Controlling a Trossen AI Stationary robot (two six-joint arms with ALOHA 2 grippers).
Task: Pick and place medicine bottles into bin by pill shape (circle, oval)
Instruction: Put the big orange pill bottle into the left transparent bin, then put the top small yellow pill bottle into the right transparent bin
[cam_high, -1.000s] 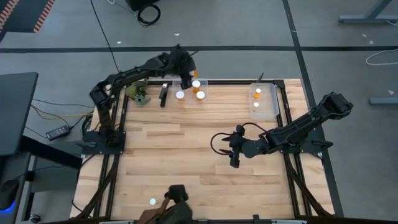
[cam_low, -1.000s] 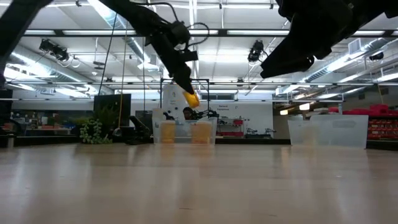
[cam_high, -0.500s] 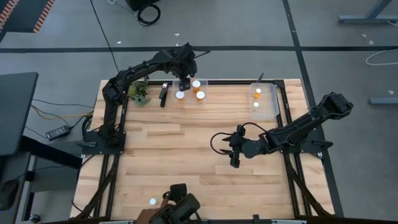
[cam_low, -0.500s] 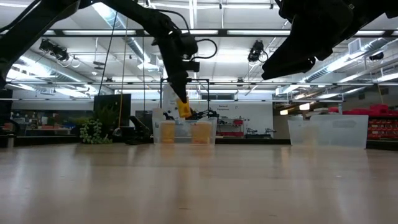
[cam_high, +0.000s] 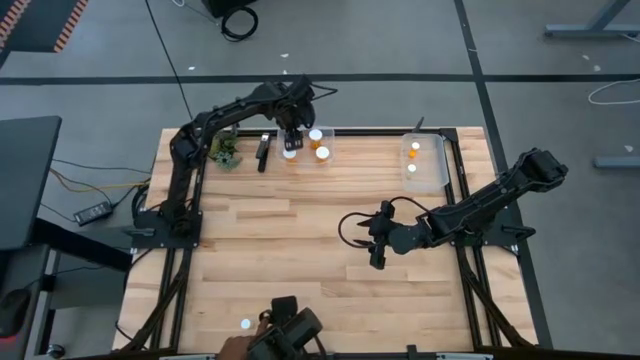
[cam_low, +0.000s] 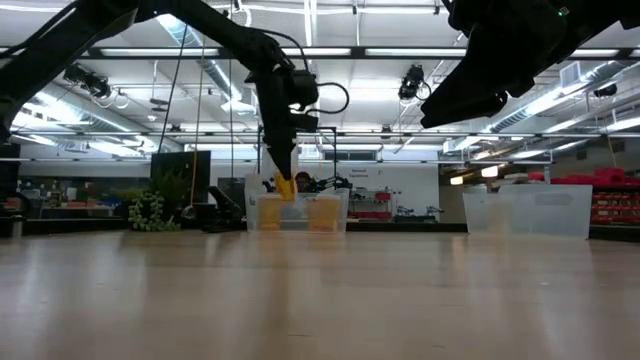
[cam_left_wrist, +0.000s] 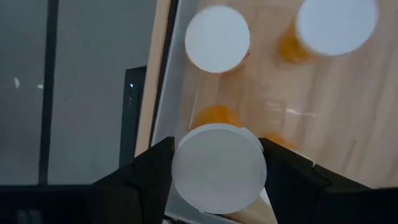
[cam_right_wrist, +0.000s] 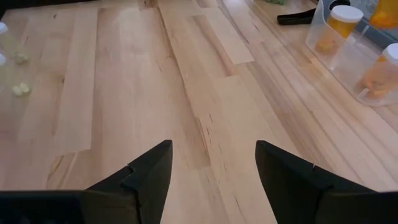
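At the far left of the wooden table (cam_high: 250, 215), a small green plant (cam_high: 222, 150) is sitting near the back edge, with a dark handheld tool (cam_high: 263, 151) lying just beside it. Next along, the left gripper (cam_high: 291, 133) is reaching down over a clear plastic bin (cam_low: 297, 211) at the table's back edge, its fingers (cam_left_wrist: 144, 180) clamping an orange medicine bottle (cam_low: 285, 186) by the sides just under its round white cap (cam_left_wrist: 218, 168). In the low view the held bottle is hanging at the bin's rim, its lower end dipping into the bin on the left side. The left wrist view is looking straight down past the held cap onto three more white-capped bottles (cam_left_wrist: 217, 38) standing inside the same bin; from above they are showing as white discs (cam_high: 322, 153) close together.

Toward the right, at the back corner, a second clear bin (cam_high: 425, 162) is holding two smaller capped bottles (cam_high: 414, 148), one behind the other. In front of it, over the bare middle of the table, the right gripper (cam_high: 377, 260) is waiting low above the boards, its two dark fingers (cam_right_wrist: 146, 177) spread wide and gripping nothing. Its wrist view is taking in the first bin and its orange bottles (cam_right_wrist: 341, 23) across the planks.

At the near edge of the table, two small white-capped bottles are standing beside a dark device (cam_high: 290, 325).
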